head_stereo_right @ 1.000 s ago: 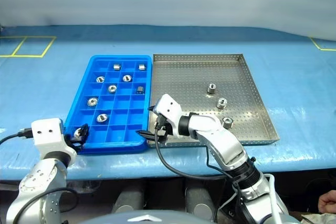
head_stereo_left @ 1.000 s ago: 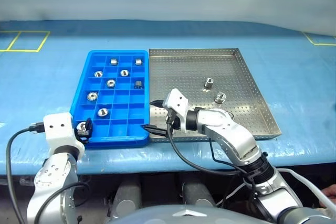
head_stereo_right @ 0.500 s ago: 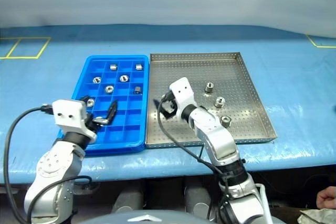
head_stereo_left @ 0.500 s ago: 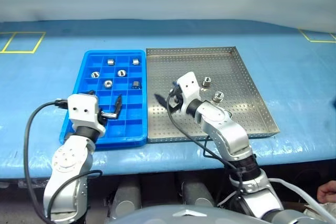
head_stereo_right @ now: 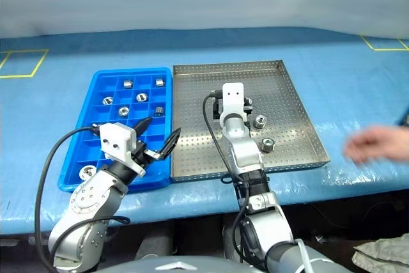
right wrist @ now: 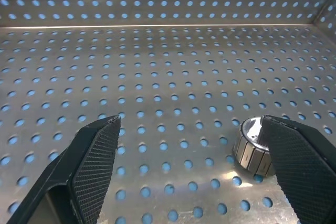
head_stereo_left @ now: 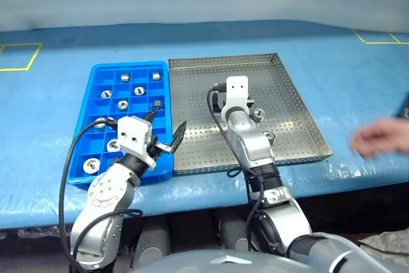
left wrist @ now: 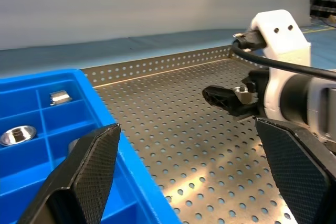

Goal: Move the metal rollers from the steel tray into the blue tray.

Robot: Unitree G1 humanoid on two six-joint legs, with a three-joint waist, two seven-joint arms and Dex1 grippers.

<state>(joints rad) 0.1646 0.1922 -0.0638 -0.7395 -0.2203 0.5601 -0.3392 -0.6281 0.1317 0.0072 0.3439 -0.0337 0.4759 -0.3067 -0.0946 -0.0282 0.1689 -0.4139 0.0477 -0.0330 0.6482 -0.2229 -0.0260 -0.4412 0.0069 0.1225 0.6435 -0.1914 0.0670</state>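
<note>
The steel tray (head_stereo_left: 300, 119) lies right of the blue tray (head_stereo_left: 167, 94). Several metal rollers sit in the blue tray's cells, among them one in the near left corner (head_stereo_left: 91, 165). Two rollers (head_stereo_left: 258, 114) (head_stereo_left: 268, 137) lie loose on the steel tray's perforated floor. A third roller (right wrist: 253, 152) stands just inside one finger of my right gripper (right wrist: 190, 124), which is open low over the steel tray's middle. My left gripper (head_stereo_left: 165, 126) hangs open and empty over the blue tray's near right corner, pointing toward the steel tray.
A person's blurred hand (head_stereo_left: 382, 137) reaches in over the blue table cover (head_stereo_left: 358, 75) right of the steel tray. Yellow tape marks (head_stereo_left: 19, 55) lie at the far left and far right. The trays touch along their long sides.
My left gripper opened and swung right from the blue tray's near left corner, leaving a roller there. My right gripper turned from the trays' seam into the steel tray. The hand at right moved in toward the steel tray.
</note>
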